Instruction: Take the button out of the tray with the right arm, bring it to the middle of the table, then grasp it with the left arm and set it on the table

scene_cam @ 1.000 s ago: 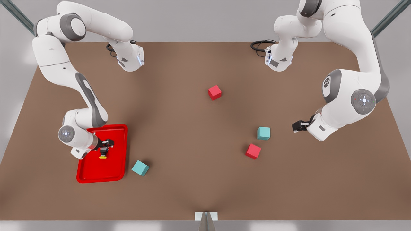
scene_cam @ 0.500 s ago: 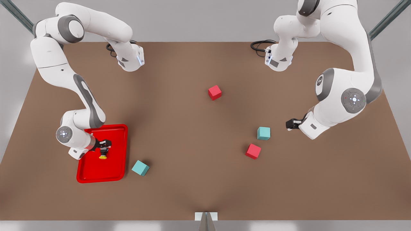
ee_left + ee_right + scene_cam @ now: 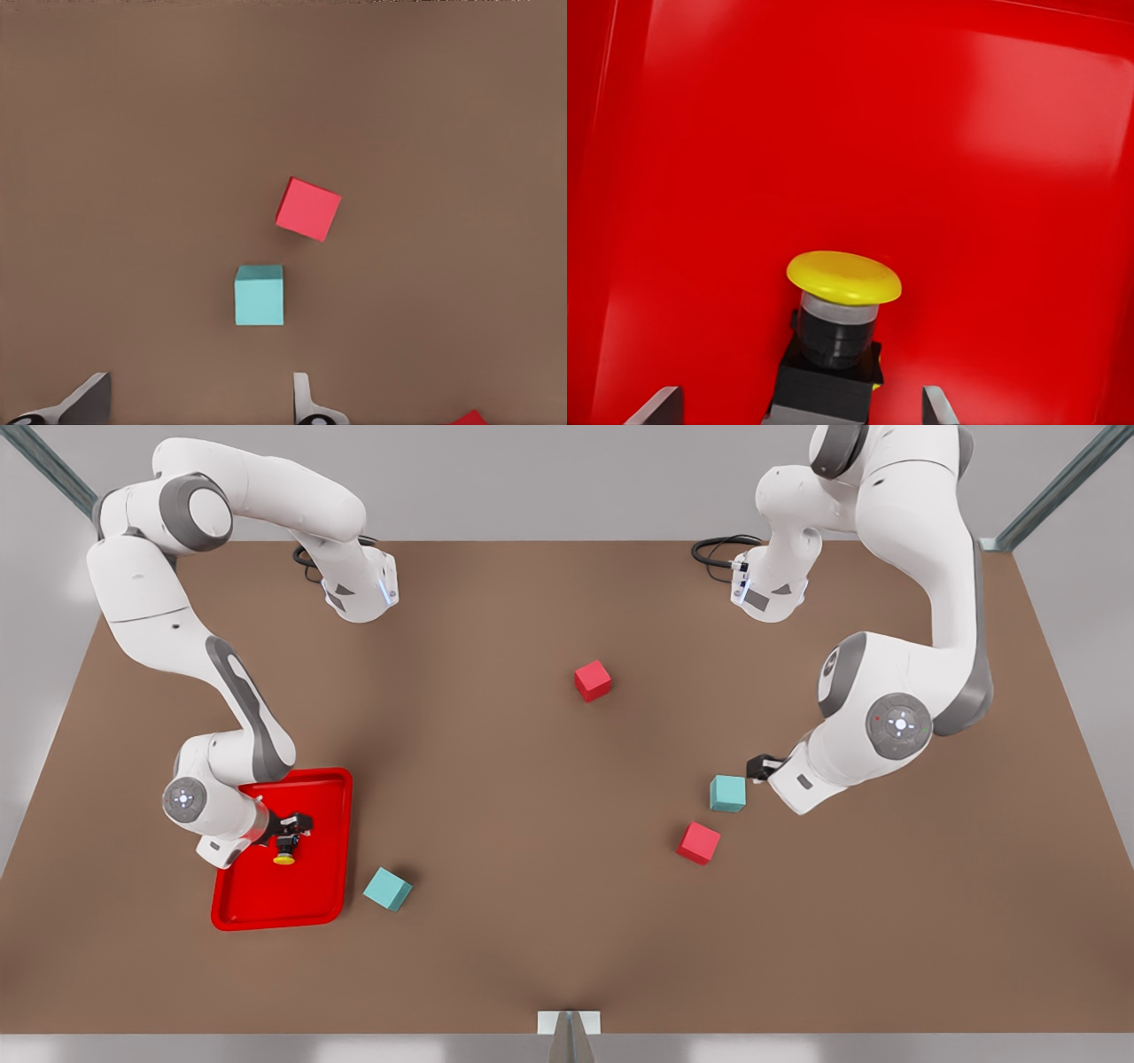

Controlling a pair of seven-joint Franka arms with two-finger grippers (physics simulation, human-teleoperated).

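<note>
The button (image 3: 284, 856), a yellow cap on a dark body, lies inside the red tray (image 3: 310, 788) at the front view's left. My right gripper (image 3: 285, 836) hovers low over it, open; in the right wrist view the button (image 3: 843, 276) has its dark body between the spread fingertips of the right gripper (image 3: 796, 400), which do not touch it. My left gripper (image 3: 758, 766) is at the front view's right, open, close beside a teal cube (image 3: 727, 793). The left wrist view shows the left gripper (image 3: 199, 396) with that teal cube (image 3: 259, 295) just ahead of it.
On the brown table (image 3: 532, 921) are a red cube (image 3: 698, 842) near the teal one, another red cube (image 3: 592, 680) at mid-table toward the back, and a second teal cube (image 3: 387, 888) right beside the tray. The red cube (image 3: 307, 208) lies beyond the teal one.
The left arm has swung toward the front view's left, bringing its gripper up to the teal cube. The right gripper has stayed over the button in the tray.
</note>
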